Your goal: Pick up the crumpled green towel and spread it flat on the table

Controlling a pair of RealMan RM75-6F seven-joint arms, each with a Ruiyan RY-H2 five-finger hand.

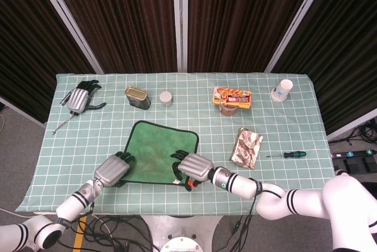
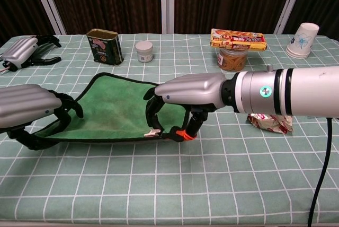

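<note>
The green towel (image 1: 158, 151) with dark edging lies spread out almost flat in the middle of the table (image 1: 294, 122), its far edge on the cloth. My left hand (image 1: 113, 169) grips its near left corner, fingers curled over the edge. My right hand (image 1: 193, 168) pinches the near right corner, beside a small white tag (image 2: 178, 133). In the chest view the towel (image 2: 114, 111) has its near edge just above the tabletop, between the left hand (image 2: 33, 113) and the right hand (image 2: 186, 95).
Along the back stand a meat tin (image 1: 136, 96), a small white jar (image 1: 166, 98), a snack box on a can (image 1: 232, 96) and a paper cup (image 1: 283, 89). A foil packet (image 1: 248, 146) and a screwdriver (image 1: 287, 154) lie right. A spare robot hand (image 1: 79, 98) lies far left.
</note>
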